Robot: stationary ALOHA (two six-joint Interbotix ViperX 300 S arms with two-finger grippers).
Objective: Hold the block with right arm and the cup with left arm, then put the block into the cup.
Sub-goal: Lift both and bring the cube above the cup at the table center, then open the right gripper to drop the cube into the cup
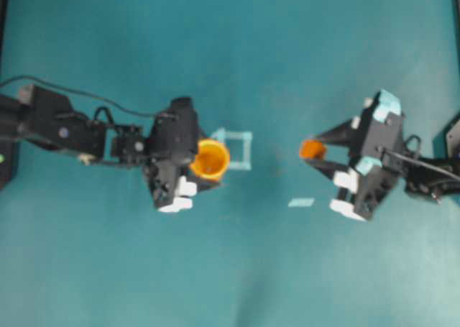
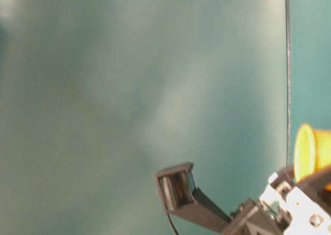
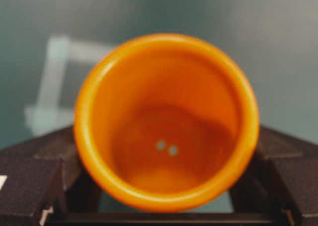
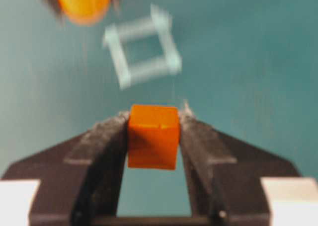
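Observation:
The yellow-orange cup [image 1: 210, 159] is pinched between the fingers of my left gripper [image 1: 205, 165], left of centre in the overhead view. Its open mouth fills the left wrist view, where the cup [image 3: 166, 121] has a darker orange inside with nothing in it. My right gripper [image 1: 314, 152], with teal tape patches, is shut on the small orange block [image 1: 312, 149], right of centre. In the right wrist view the block [image 4: 153, 135] sits clamped between the two black fingers, off the mat, with the cup [image 4: 82, 3] at the top left. A wide gap separates block and cup.
A pale tape square [image 1: 236, 149] lies on the teal mat just right of the cup, and a small tape strip [image 1: 301, 202] lies below the right gripper. The table-level view has the cup's side [image 2: 312, 152], part of the left arm and a bit of something orange at the top edge.

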